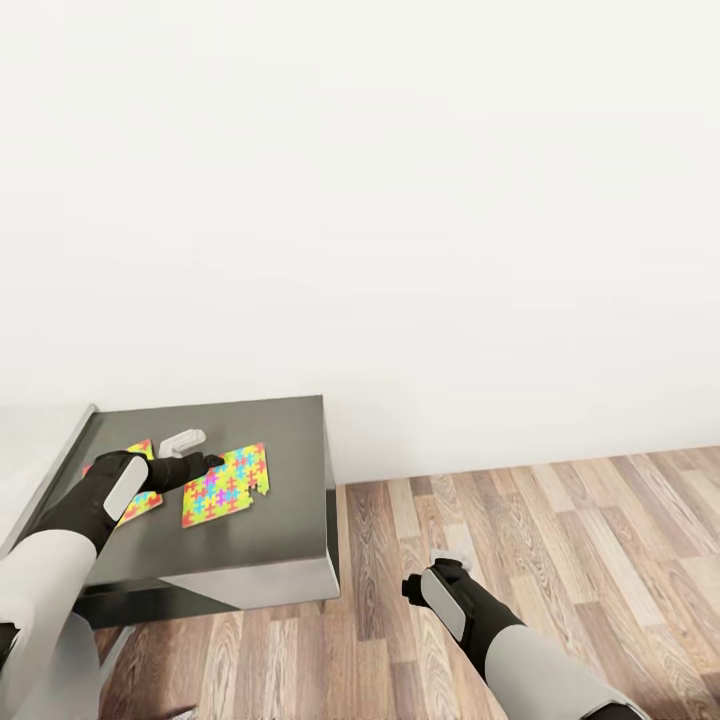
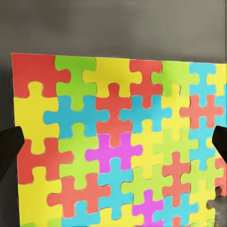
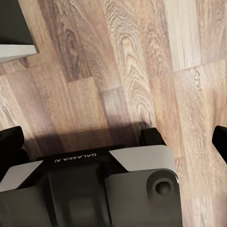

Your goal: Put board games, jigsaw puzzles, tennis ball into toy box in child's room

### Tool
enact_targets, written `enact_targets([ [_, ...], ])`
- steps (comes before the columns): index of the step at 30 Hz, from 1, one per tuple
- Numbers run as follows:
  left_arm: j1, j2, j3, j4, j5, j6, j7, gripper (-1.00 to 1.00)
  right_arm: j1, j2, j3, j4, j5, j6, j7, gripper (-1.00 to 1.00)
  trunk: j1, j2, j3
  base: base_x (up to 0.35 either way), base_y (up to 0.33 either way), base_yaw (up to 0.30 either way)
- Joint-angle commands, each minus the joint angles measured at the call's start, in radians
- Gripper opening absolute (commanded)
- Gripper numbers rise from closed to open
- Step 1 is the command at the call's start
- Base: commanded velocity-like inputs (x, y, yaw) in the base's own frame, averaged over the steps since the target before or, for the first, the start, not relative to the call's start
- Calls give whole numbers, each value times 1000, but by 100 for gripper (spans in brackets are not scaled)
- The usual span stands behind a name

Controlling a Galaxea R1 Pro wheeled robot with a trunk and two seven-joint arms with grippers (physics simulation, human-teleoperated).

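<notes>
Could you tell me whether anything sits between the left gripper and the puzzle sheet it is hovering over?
Nothing visible does: the left gripper hangs open above the jigsaw puzzle, whose face lies bare on the table between the fingers.

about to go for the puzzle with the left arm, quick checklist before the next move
1. Left gripper over a jigsaw puzzle: ok, it hovers above the nearer sheet on the table.
2. Left gripper open: ok, in the left wrist view its dark fingertips stand wide at both edges of the sheet.
3. Puzzle lying flat: ok, fully on the tabletop, though near its edge.
4. Second puzzle free: cannot tell, the left arm covers most of it.
5. Right gripper out of the way: ok, over the wood floor, holding nothing.
6. Toy box location: cannot tell.
</notes>
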Motion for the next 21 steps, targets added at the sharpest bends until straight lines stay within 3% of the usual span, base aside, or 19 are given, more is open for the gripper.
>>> enact_targets([
  [1, 0, 0, 0, 16, -2, 4, 0, 100, -1, -1, 8, -2, -10, 3, -9, 100, 1, -1, -4, 0, 0, 0],
  [21, 0, -1, -1, 16, -2, -2, 4, 100, 7, -10, 5, -3, -11, -7, -9, 100, 1, -1, -21, 0, 0, 0],
])
